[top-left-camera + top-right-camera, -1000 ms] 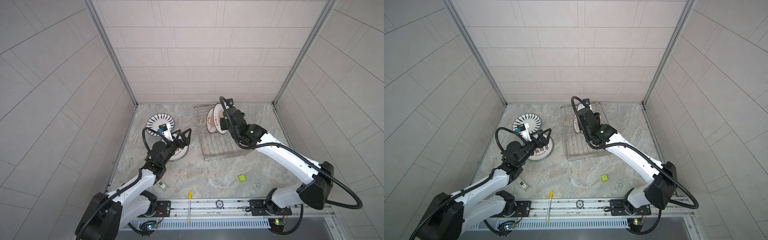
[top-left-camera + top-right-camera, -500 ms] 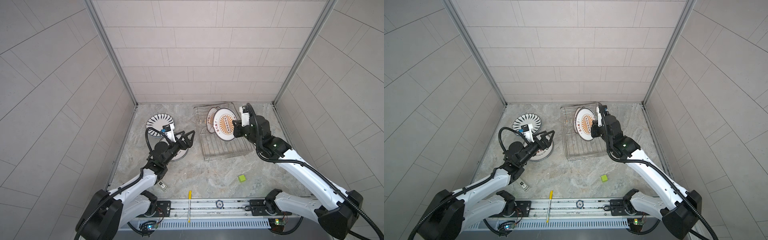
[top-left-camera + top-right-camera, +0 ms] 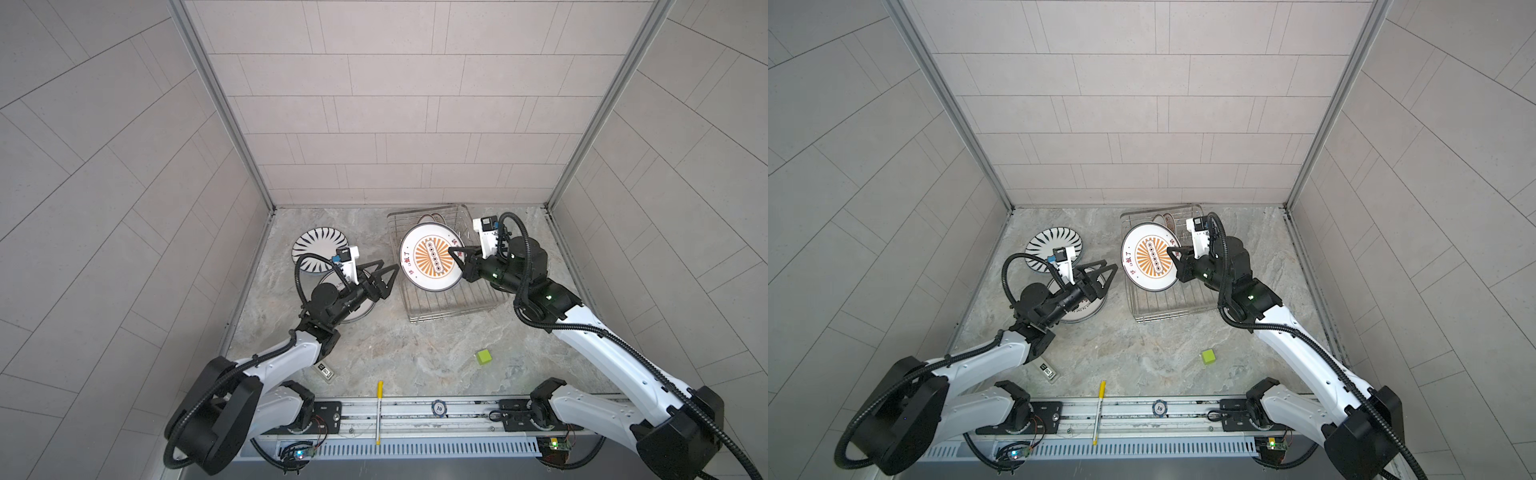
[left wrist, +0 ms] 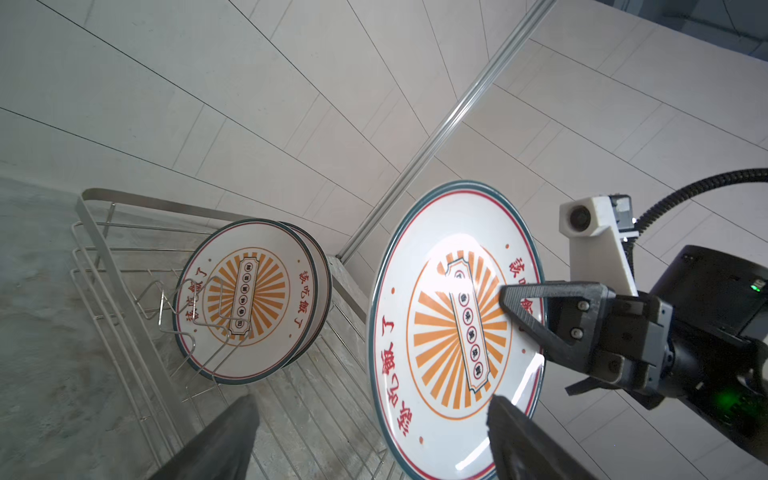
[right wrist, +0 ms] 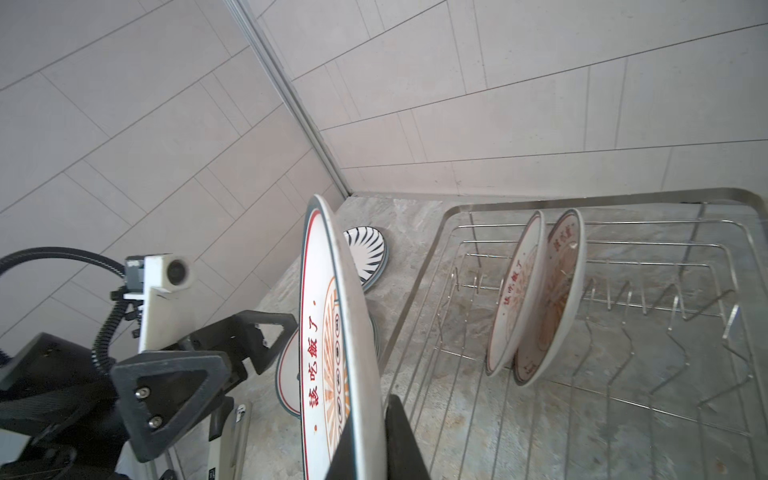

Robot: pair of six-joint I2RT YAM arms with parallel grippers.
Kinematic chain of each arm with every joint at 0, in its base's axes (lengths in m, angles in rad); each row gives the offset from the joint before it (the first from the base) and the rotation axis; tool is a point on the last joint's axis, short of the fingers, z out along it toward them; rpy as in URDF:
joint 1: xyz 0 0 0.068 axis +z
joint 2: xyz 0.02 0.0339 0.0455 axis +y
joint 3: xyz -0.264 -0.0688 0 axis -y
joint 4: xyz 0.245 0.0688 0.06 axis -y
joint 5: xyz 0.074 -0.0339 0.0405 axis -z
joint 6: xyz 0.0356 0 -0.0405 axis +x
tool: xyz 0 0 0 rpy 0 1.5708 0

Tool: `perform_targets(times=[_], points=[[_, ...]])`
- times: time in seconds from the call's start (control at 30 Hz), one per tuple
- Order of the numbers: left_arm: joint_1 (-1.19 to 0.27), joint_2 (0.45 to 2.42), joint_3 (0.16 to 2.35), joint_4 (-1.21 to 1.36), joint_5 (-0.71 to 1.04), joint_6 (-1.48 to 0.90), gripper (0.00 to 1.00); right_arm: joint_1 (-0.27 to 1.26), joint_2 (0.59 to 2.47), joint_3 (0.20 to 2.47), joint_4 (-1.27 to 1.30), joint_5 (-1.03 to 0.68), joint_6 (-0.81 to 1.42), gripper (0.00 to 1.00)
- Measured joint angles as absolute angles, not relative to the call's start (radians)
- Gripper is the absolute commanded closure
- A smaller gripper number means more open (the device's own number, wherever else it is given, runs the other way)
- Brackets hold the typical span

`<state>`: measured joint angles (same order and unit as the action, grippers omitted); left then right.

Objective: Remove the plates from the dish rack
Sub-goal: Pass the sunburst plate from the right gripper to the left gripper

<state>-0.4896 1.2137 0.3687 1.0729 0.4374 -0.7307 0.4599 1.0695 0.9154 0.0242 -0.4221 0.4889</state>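
My right gripper [image 3: 457, 253] [image 5: 370, 440] is shut on the rim of a white plate with an orange sunburst centre [image 3: 432, 259] [image 4: 453, 332]. It holds the plate tilted, face partly up, above the silver wire dish rack [image 3: 453, 309] [image 5: 623, 195]. Two more sunburst plates [image 4: 249, 299] [image 5: 536, 299] stand among the prongs at the rack's far end. My left gripper [image 3: 384, 270] [image 4: 372, 401] is open just left of the held plate, facing its decorated side; the frames do not show a touch. A blue-striped plate [image 3: 318, 245] and another plate [image 3: 357, 309] lie flat on the table at left.
A green cube [image 3: 483, 356] lies in front of the rack. Near the front rail are a yellow pen [image 3: 379, 390], a round "10" chip [image 3: 439, 408] and a small tag [image 3: 325, 371]. Tiled walls close in the table on three sides.
My right gripper has lifted a sunburst plate out of the rack's prongs and turned its face toward the left arm. My left gripper has moved right, closer to the rack.
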Motion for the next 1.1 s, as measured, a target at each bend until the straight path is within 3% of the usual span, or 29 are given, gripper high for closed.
perform_targets(times=[0.17, 0.47, 0.57, 0.9, 1.1], points=[[-0.492, 1.265, 0.369, 1.169, 0.498, -0.768, 0.22, 0.460, 1.097, 0.910, 0.080, -0.485, 0.514, 1.00], [-0.496, 1.271, 0.370, 1.220, 0.525, -0.804, 0.52, 0.460, 1.106, 0.872, 0.157, -0.554, 0.529, 1.00], [-0.498, 1.271, 0.370, 1.222, 0.523, -0.811, 0.56, 0.462, 1.106, 0.859, 0.175, -0.573, 0.529, 1.00], [-0.511, 1.267, 0.372, 1.209, 0.499, -0.831, 0.95, 0.466, 1.106, 0.851, 0.213, -0.603, 0.529, 1.00], [-0.511, 1.209, 0.374, 1.168, 0.492, -0.873, 1.00, 0.461, 1.107, 0.850, 0.242, -0.631, 0.518, 0.98]])
